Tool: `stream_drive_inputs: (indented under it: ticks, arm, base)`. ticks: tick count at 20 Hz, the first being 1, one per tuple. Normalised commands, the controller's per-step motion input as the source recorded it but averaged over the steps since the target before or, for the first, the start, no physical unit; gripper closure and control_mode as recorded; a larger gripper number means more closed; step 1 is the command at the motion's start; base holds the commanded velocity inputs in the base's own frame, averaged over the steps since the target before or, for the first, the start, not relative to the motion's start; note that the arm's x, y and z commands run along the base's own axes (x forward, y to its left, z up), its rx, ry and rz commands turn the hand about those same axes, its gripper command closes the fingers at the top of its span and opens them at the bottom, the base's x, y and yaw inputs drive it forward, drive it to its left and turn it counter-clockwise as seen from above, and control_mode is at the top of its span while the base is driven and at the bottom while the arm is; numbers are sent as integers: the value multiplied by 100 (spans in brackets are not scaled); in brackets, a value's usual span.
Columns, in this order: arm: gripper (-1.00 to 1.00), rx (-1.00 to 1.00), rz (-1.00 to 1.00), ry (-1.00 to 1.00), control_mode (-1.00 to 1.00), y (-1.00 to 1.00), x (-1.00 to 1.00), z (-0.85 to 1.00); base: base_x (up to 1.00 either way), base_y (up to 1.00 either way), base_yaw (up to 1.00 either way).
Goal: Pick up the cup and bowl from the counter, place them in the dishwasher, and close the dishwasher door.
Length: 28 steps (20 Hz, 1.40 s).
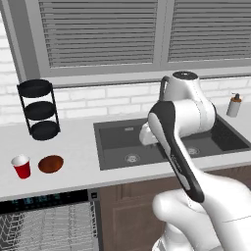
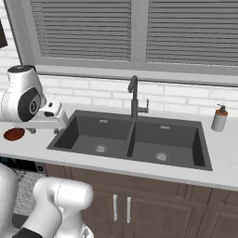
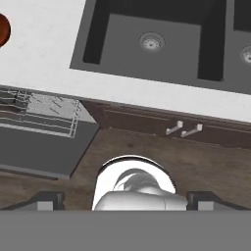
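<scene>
The red cup stands upright on the counter at the left, with the brown bowl just to its right. Part of the bowl also shows at the left edge of the hand view. Below them the dishwasher is open, grey racks showing and the dishwasher door folded down. My gripper hangs above the sink's left end, to the right of both dishes and apart from them. Its fingertips are wide open and hold nothing.
A dark double sink with a faucet fills the middle of the counter. A black three-tier stand sits behind the cup. A soap dispenser is at the far right. Brown cabinet doors lie under the sink.
</scene>
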Motion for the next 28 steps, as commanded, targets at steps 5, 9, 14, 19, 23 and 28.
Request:
stream_drive_inputs:
  ticks: [5,9,14,19,23,28]
  arm:
    - [-100,-3,-1,0,-100,32,4,0]
    - [-100,-6,-12,0,-100,24,30,0]
    - [-100,-3,-23,-4,-100,48,53,-16]
    - [-100,3,-11,-14,-100,62,57,-53]
    - [-100,3,-2,-10,-100,73,72,-56]
    - [-100,5,0,-7,-100,71,54,-56]
  base:
    - [0,0,0]
    - [0,0,0]
    - [0,0,0]
    - [0,0,0]
    - [0,0,0]
    - [0,0,0]
